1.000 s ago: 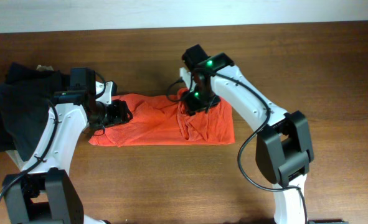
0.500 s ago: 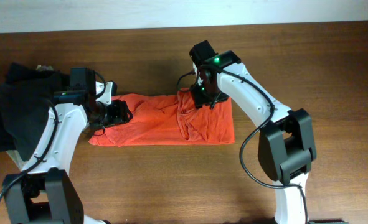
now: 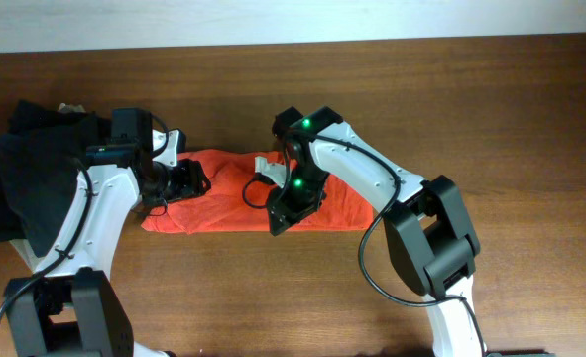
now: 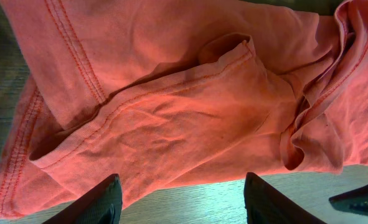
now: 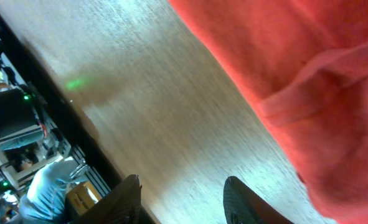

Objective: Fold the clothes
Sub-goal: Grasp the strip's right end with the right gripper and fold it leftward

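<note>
The red-orange T-shirt (image 3: pixel 223 198) lies in a long rumpled strip across the middle of the table, logo hidden. My left gripper (image 3: pixel 197 180) is open and empty, hovering low over the shirt's left end. In the left wrist view the shirt's seams and folds (image 4: pixel 190 106) fill the frame, with bare wood between the open fingers (image 4: pixel 184 205). My right gripper (image 3: pixel 276 216) is open and empty at the shirt's front edge, near its middle. In the right wrist view the shirt's edge (image 5: pixel 308 81) is at upper right, and the fingers (image 5: pixel 184 202) are over bare wood.
A heap of black garments (image 3: pixel 35 169) lies at the table's left end, with a bit of beige cloth (image 3: pixel 69 107) behind it. The right arm (image 3: pixel 352 164) reaches across the shirt's right half. Brown wood table (image 3: pixel 491 119) stretches to the right and front.
My right gripper has swung from the shirt's back edge, right of centre, forward and left to its front edge. The left arm has not moved.
</note>
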You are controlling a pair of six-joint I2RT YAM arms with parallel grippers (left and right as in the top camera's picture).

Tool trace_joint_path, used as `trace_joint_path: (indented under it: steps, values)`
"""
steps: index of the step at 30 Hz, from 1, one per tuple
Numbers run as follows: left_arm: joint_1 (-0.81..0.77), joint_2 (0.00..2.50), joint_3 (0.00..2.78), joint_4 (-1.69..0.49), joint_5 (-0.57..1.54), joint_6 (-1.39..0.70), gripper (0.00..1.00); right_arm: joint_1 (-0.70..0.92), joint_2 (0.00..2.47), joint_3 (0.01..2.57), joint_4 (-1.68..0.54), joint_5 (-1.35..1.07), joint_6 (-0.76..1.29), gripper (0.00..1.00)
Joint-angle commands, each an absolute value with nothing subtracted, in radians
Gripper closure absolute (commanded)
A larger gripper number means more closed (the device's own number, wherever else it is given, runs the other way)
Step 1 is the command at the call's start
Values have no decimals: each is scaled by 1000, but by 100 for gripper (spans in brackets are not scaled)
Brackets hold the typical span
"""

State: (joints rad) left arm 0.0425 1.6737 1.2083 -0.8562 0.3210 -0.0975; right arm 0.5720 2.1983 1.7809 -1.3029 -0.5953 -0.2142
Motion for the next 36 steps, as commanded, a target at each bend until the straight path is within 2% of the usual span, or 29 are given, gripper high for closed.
trace_joint_path:
  steps: [1, 6, 7, 8, 10, 17, 23, 33, 34, 36]
  values:
    - [48, 1668, 1213, -857, 314, -81, 37, 537, 2119, 1829, -1305, -504, -195, 48]
    - [49, 1668, 1213, -849, 206, -81, 30, 442, 2046, 1853, -1334, -45, 146, 41]
    - [51, 1668, 1213, -846, 174, -81, 27, 415, 2043, 1853, -1349, -42, 152, 31]
    - [55, 1668, 1213, -843, 143, -75, 23, 387, 2043, 1853, -1365, -74, 152, 1]
    - [67, 1670, 1213, -833, 141, -6, 20, 333, 2048, 1853, -1404, -161, 139, 1]
    - [95, 1782, 1213, -748, 141, 155, 20, 235, 2048, 1853, -1456, -161, 136, 1]
    - [94, 1883, 1213, -629, 141, 174, 20, 234, 2048, 1853, -1467, -146, 136, 1]
    - [94, 2063, 1213, -635, 142, 173, 21, 234, 2048, 1853, -1484, -146, 109, 1]
    - [94, 2065, 1213, -641, 145, 174, 28, 234, 2048, 1853, -1485, -146, 109, 1]
    - [94, 2061, 1213, -652, 154, 174, 57, 234, 2048, 1853, -1485, -146, 109, 1]
